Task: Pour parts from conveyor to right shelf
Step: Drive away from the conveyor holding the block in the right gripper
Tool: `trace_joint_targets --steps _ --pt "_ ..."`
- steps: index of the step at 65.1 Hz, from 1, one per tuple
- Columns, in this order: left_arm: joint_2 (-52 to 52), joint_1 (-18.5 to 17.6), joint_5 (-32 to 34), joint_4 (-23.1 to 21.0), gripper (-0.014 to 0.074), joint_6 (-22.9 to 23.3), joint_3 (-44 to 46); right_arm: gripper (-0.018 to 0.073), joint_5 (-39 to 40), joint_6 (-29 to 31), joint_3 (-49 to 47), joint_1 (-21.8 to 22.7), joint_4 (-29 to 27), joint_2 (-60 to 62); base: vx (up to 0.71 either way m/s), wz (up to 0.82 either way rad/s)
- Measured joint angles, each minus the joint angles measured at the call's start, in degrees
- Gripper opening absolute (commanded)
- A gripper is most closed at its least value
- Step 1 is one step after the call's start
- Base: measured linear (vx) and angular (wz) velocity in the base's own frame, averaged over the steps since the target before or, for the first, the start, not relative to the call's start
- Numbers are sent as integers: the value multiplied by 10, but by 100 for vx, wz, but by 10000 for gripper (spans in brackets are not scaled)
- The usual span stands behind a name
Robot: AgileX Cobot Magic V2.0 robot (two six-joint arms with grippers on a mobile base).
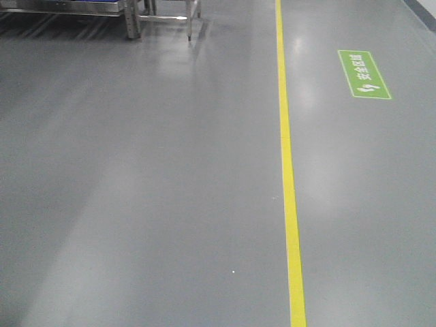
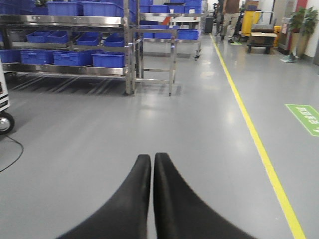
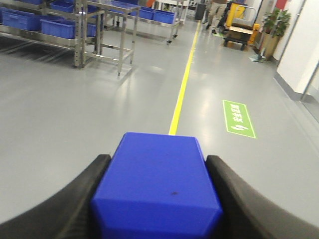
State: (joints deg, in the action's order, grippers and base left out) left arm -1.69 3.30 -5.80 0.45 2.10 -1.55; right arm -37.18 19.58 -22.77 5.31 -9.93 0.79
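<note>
The block (image 3: pixel 155 186), seemingly rigid, light, slick plastic best gripped on its flat sides, sits clamped between the right fingers (image 3: pixel 70 204) above the floor (image 3: pixel 60 109), well apart from the shelf (image 2: pixel 65 21), while the left fingers (image 2: pixel 132 194) are pressed together, empty.

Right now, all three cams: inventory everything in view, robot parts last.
blue block: one, bright blue, in the right hand
steel racks: several, silver, far left
blue tubs: many, blue, on the racks
floor: one, grey, glossy
yellow line: one, yellow, along the floor
floor sign: one, green, right of the line
trolley: one, tan-topped, far end
potted plant: one, green, far right
left hand: one, black, shut, empty
right hand: one, black, shut on the block
</note>
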Motion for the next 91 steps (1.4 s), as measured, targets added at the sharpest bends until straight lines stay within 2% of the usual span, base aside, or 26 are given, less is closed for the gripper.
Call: trace_joint_targets --steps 47,68,91 --pt "0 0 0 0 -6 0 0 -4 0 0 0 0 -1 0 8 -13" --pt "0 0 0 0 -6 0 0 -4 0 0 0 -22 -1 0 27 -17" --pt "0 0 0 0 -6 0 0 -4 0 0 0 -23 -1 0 38 -6"
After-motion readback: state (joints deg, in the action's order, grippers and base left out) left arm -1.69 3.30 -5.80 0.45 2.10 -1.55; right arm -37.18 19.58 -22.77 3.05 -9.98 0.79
